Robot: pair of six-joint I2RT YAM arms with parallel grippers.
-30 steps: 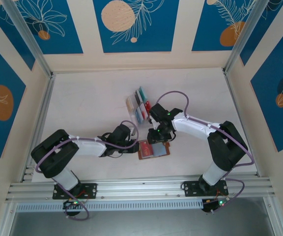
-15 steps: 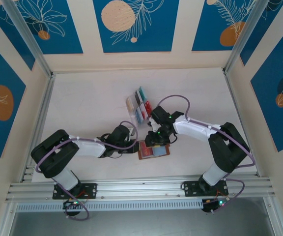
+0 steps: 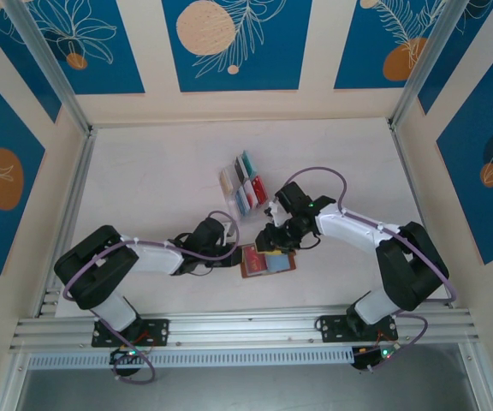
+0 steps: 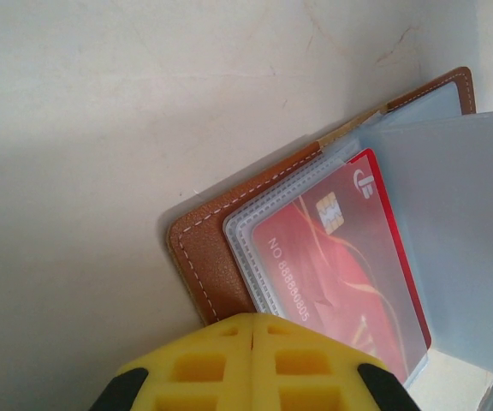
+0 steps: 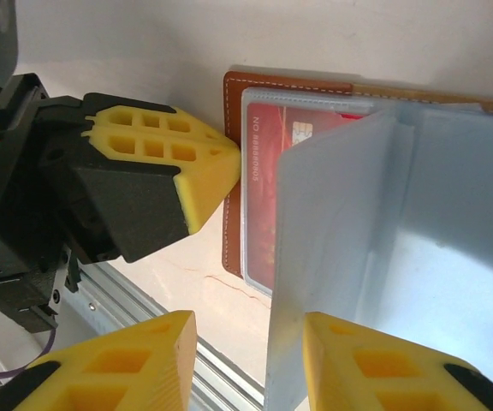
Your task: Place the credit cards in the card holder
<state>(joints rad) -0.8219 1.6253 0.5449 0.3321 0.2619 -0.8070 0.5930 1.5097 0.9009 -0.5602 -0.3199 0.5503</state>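
Observation:
The brown leather card holder [image 3: 286, 266] lies open on the table in front of both arms. A red credit card [image 4: 341, 265] sits in its clear left pocket [image 5: 268, 171]. My left gripper [image 3: 236, 255] is shut, its yellow tips [image 4: 253, 318] set against the holder's stitched left edge [image 4: 204, 257]. My right gripper [image 3: 270, 242] hovers over the holder with its jaws apart [image 5: 248, 330]. A clear plastic pocket leaf [image 5: 332, 248] stands up between them, against the right finger. More credit cards stand in the clear rack [image 3: 243, 182] farther back.
The rack of cards is just behind the right wrist. The aluminium rail [image 3: 246, 325] runs along the table's near edge, close below the holder. Bare table spreads to the left [image 3: 144, 180] and right [image 3: 358, 163].
The right gripper has risen a little over the open holder, and its forearm has swung to the right. The left arm and the holder have not moved.

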